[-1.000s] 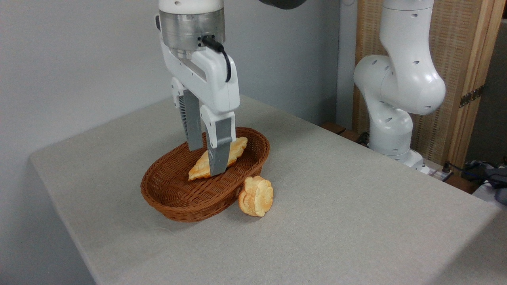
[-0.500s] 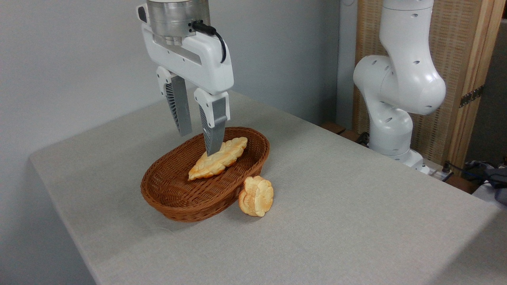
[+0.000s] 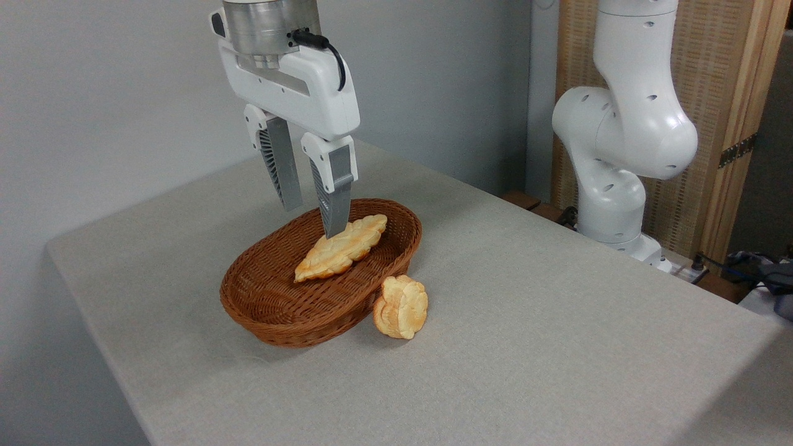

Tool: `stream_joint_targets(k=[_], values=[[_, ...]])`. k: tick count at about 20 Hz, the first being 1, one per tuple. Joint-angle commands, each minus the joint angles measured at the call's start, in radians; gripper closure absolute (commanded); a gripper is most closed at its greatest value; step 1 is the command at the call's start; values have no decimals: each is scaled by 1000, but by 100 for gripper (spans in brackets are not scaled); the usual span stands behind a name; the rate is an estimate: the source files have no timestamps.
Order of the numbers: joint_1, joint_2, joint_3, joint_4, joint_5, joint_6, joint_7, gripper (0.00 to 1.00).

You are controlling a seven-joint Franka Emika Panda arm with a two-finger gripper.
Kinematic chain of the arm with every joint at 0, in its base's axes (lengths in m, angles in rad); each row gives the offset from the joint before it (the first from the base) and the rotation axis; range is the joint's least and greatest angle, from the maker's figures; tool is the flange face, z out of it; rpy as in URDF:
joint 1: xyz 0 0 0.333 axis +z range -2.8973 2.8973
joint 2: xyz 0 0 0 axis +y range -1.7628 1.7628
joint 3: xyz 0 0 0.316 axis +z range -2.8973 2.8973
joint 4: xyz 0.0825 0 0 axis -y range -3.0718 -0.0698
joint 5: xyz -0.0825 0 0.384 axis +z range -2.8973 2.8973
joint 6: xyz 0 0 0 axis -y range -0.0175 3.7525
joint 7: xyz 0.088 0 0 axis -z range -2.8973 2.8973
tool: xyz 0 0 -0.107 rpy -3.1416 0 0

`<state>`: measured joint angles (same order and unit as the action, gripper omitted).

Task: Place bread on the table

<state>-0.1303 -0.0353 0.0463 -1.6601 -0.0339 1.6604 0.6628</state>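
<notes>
Bread (image 3: 401, 306) sits on the table (image 3: 557, 347), on edge, just outside the right rim of the wicker basket (image 3: 266, 310) and touching or nearly touching its wall; you can see the longer braided loaf (image 3: 341, 248) lying inside the basket, tilted up toward the far rim; your gripper (image 3: 313, 218) hangs above the basket's back half, fingers spread apart with nothing between them, tips pointing down; the near finger (image 3: 334, 198) overlaps the loaf's upper end in view, contact unclear; arm base (image 3: 619, 155) stands beyond the table's right edge.
</notes>
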Motion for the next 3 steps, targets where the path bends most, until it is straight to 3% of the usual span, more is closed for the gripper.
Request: stream_joint_targets(k=[1, 3], values=[[8, 12, -8, 25, 12, -31, -15, 0], [8, 14, -10, 25, 12, -31, -19, 0]])
